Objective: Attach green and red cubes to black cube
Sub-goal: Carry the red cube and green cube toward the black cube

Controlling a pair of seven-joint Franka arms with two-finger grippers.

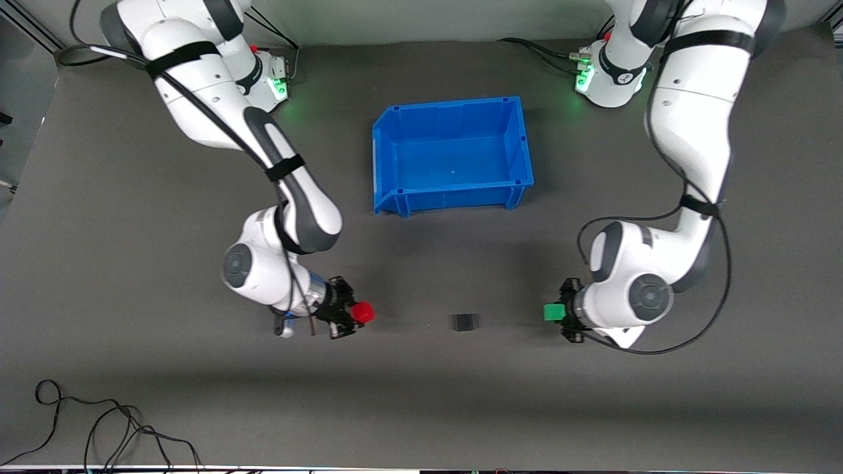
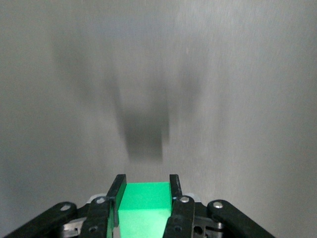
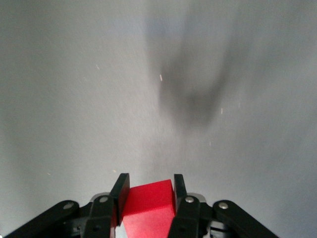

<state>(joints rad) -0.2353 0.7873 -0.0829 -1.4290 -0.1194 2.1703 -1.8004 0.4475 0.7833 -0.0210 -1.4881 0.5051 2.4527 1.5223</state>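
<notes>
The black cube [image 1: 464,322] sits on the grey mat between the two grippers, nearer the front camera than the blue bin. My left gripper [image 1: 556,312] is shut on the green cube [image 1: 552,312], held beside the black cube toward the left arm's end. In the left wrist view the green cube [image 2: 147,206] fills the gap between the fingers [image 2: 117,191], and a shadow shows as a dark blur ahead. My right gripper [image 1: 359,313] is shut on the red cube [image 1: 363,313], toward the right arm's end. The red cube [image 3: 148,203] sits slightly tilted between its fingers [image 3: 120,191].
An open blue bin [image 1: 520,141] stands on the mat between the two arm bases, farther from the front camera than the cubes. Loose black cables [image 1: 99,428] lie at the mat's near edge toward the right arm's end.
</notes>
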